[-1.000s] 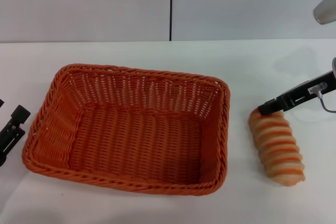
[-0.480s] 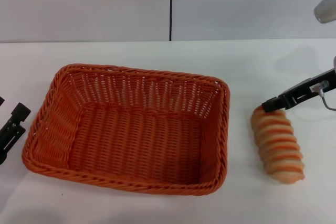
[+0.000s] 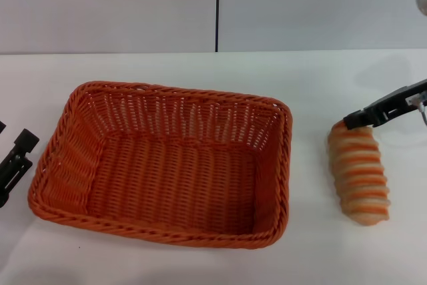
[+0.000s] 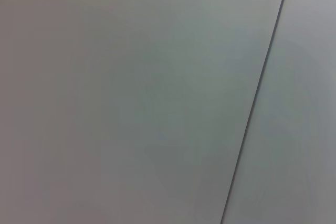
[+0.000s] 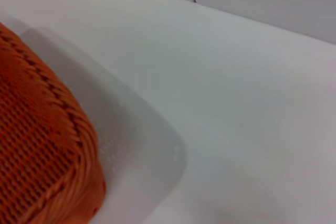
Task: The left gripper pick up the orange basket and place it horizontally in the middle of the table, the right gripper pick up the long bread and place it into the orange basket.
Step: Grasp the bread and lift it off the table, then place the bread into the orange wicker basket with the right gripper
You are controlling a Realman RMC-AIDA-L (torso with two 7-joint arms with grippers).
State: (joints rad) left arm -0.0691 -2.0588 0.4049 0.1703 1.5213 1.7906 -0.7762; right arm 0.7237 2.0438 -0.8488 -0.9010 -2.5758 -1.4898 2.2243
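Observation:
The orange basket (image 3: 271,165) lies lengthwise across the middle of the white table (image 3: 320,75), empty; one of its corners (image 5: 37,150) shows at the lower left of the right wrist view. The long bread (image 3: 360,175), striped orange and cream, rests on the table to the right of the basket. My right gripper (image 3: 351,121) reaches in from the right edge, its black tip at the bread's far end and close over it; whether it touches cannot be seen. My left gripper (image 3: 17,155) is raised at the table's left edge, beside the basket and apart from it.
A grey wall with a dark vertical seam (image 3: 217,8) stands behind the table; the left wrist view shows only that wall (image 4: 131,98). Bare tabletop (image 5: 236,103) lies between basket and bread and behind both.
My right gripper has drawn back to the right and a little away. The bread has shifted slightly rightward with it. Basket and left gripper have stayed put.

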